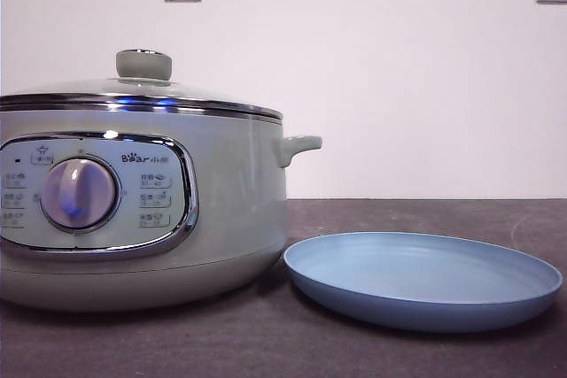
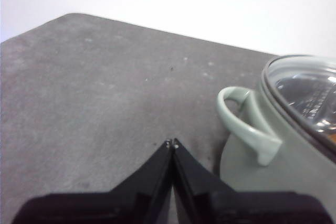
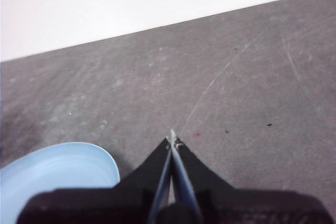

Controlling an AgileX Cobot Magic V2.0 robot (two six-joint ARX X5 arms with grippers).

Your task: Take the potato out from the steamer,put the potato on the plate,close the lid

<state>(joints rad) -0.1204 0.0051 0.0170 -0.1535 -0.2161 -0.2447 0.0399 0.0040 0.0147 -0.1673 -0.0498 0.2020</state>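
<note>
Nearest the camera, the plate lies empty beside the steamer, lid seated. Any potato inside cannot be confirmed. Left gripper and right gripper hover, jaws pressed together, holding nothing.

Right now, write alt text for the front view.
A pale grey-green steamer sits on a dark table with its glass lid on. An empty light blue plate lies beside it, before a white wall.
</note>
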